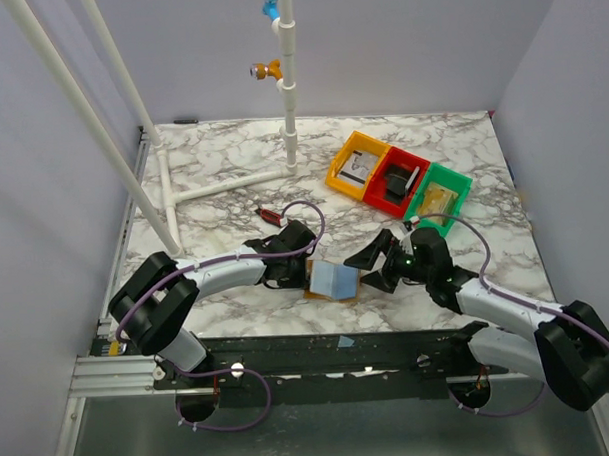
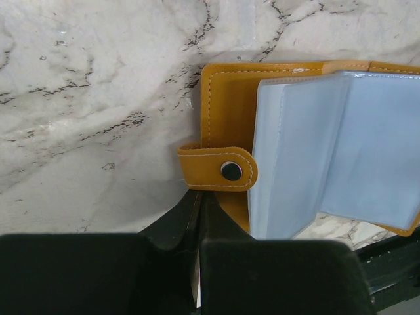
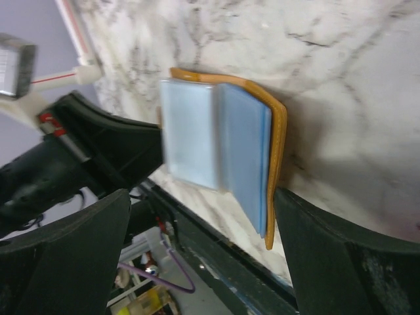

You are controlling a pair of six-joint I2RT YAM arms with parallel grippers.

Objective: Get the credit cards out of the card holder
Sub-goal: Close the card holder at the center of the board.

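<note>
The mustard-brown card holder lies open near the table's front edge, between my two grippers. Pale blue leaves fan up from its cover. I cannot tell whether these are the credit cards themselves or sleeves over them. My left gripper is shut on the holder's left edge just below the snap tab; it shows at the holder's left side. My right gripper stands open around the holder's right half, its right finger close to the brown spine, apart from it.
Orange, red and green bins sit in a row at the back right. A red-and-black utility knife lies behind the left arm. A white pipe frame rises at the back. The black rail runs just below the holder.
</note>
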